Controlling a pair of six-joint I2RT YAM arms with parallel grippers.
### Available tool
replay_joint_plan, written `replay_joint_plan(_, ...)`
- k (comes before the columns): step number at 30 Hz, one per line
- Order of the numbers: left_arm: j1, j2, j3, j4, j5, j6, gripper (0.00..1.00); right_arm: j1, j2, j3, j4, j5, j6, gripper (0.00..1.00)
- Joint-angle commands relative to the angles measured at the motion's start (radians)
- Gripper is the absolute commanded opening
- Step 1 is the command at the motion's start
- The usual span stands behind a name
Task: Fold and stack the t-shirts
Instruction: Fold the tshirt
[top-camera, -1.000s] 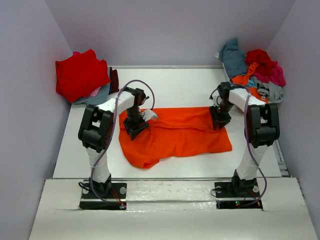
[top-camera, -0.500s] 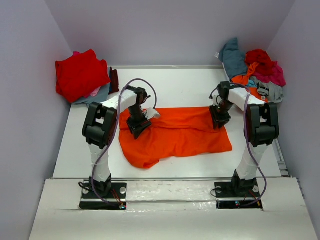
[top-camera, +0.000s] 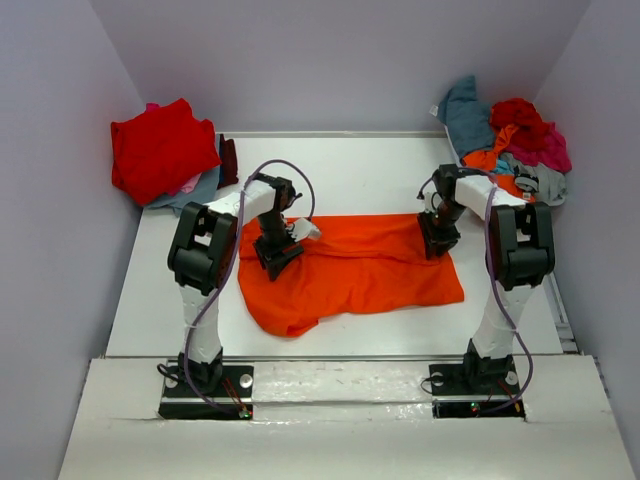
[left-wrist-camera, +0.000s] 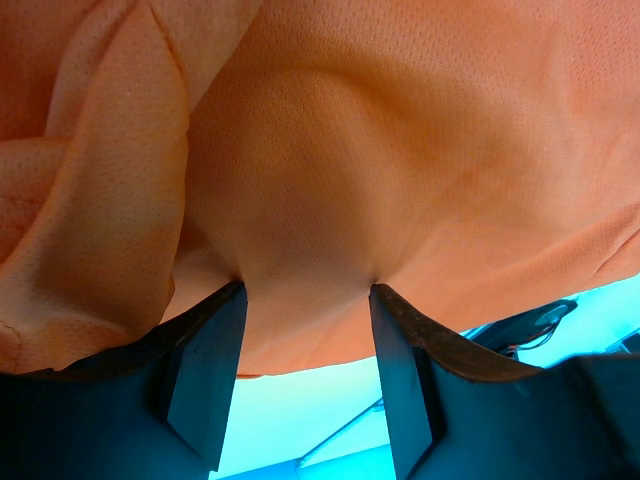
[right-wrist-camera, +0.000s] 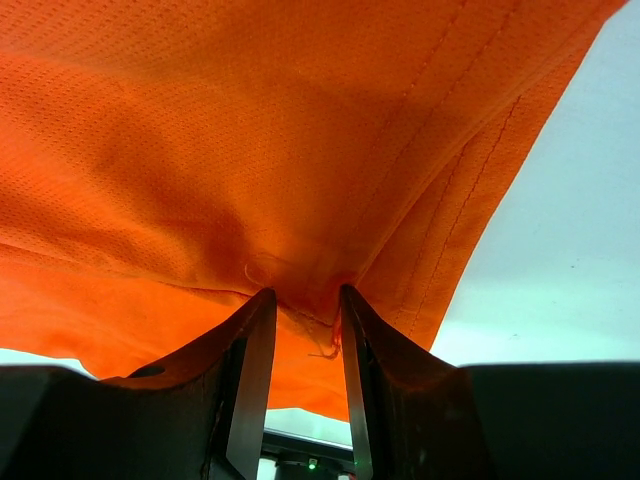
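Note:
A bright orange t-shirt lies spread across the middle of the table, rumpled at its near left corner. My left gripper stands over its left part. In the left wrist view that gripper is open, its fingertips pressed against the orange cloth, which bulges between them. My right gripper is at the shirt's far right edge. In the right wrist view it is partly open, its fingertips against the orange shirt beside a stitched hem.
A folded red t-shirt tops a small stack in the back left corner, with grey cloth under it. A loose heap of teal, red, magenta and grey shirts fills the back right corner. Walls close in on three sides.
My left gripper has shifted a little to the right over the shirt and its jaws have spread slightly. The right gripper's jaws have narrowed on the cloth.

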Motion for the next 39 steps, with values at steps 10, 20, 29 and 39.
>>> replay_joint_plan(10, -0.005, 0.010, 0.024, -0.042, -0.012, 0.029, 0.64, 0.008, -0.013, 0.008, -0.005, 0.002, 0.007, 0.27)
replay_joint_plan(20, -0.005, 0.008, 0.021, -0.042, -0.015, 0.034, 0.64, 0.008, -0.025, -0.004, -0.016, 0.031, 0.012, 0.28)
replay_joint_plan(29, -0.005, -0.002, 0.004, -0.042, -0.029, 0.040, 0.64, 0.008, -0.031, -0.021, -0.016, 0.046, 0.019, 0.07)
replay_joint_plan(39, -0.005, -0.013, -0.014, -0.042, -0.047, 0.040, 0.64, 0.008, -0.037, -0.013, -0.004, 0.098, 0.032, 0.07)
